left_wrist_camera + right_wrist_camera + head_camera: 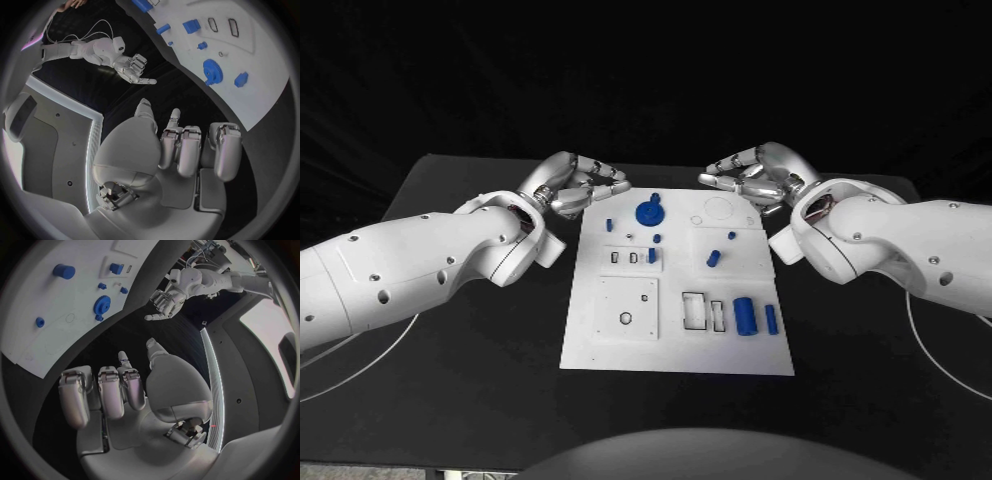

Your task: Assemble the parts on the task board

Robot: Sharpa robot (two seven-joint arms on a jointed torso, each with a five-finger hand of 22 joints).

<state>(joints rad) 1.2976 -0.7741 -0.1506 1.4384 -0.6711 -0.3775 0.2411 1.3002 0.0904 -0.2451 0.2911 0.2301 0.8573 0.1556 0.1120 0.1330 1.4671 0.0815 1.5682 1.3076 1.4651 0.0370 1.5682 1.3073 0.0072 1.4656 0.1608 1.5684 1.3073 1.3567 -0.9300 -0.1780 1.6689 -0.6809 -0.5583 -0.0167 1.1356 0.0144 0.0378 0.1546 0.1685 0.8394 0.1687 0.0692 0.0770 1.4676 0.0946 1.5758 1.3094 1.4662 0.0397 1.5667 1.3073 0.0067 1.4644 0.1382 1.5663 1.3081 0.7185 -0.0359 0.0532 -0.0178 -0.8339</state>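
We are hovering both the left hand (577, 187) and right hand (759, 172), fingers loosely curled and holding nothing, above the task board (678, 340), well clear of the blue gear (649, 213).

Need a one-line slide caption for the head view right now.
Both silver hands, left and right, hover empty at the far edge of the white task board, where the small blue parts lie untouched.

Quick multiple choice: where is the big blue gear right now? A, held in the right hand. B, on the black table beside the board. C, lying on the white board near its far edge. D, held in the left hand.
C: the blue gear lies on the task board near its far edge, while the left hand and right hand hover empty at the board's far corners.
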